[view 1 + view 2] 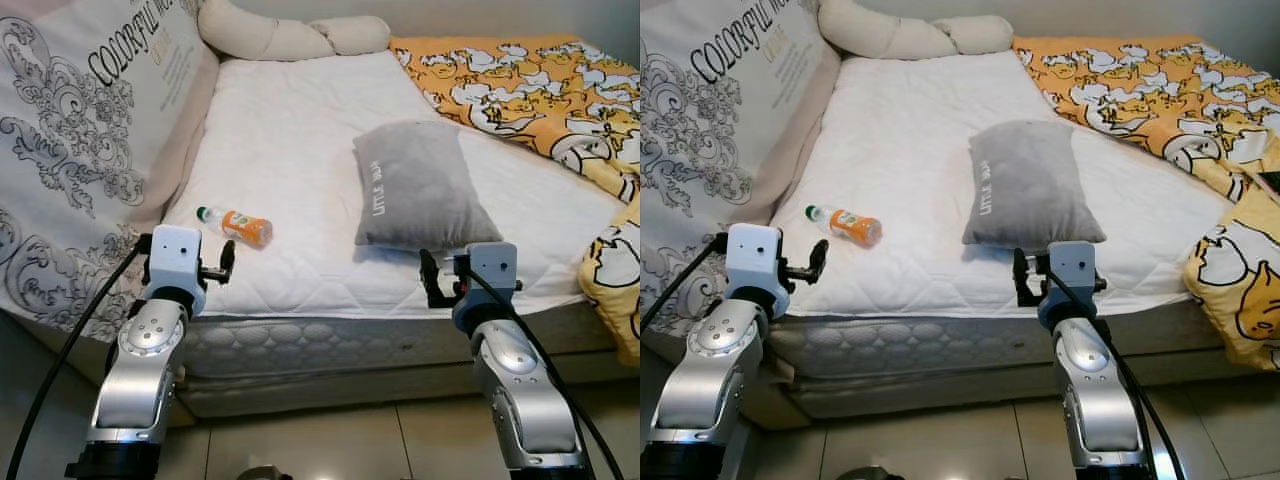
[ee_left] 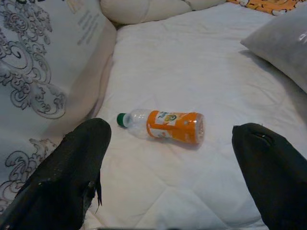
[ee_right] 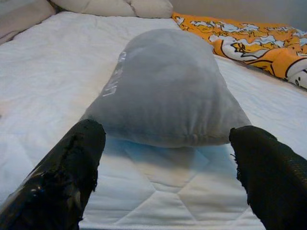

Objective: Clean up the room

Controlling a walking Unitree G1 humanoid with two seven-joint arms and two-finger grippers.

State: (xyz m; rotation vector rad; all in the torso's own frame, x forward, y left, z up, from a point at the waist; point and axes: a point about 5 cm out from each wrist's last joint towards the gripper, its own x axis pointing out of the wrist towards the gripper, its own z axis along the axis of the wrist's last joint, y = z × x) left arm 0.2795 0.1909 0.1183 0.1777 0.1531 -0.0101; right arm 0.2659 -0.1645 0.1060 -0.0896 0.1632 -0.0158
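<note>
While the bottle (image 2: 165, 126) lies ahead, left gripper (image 2: 172, 177) gapes wide

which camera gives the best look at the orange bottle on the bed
The left wrist view: the orange bottle lies on its side between the open left gripper fingers, green cap and label clear. Both eye views show it small, beside the grey pillow.

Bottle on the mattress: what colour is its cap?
Green. The bottle has a green cap and orange label, clearest in the left wrist view.
</note>
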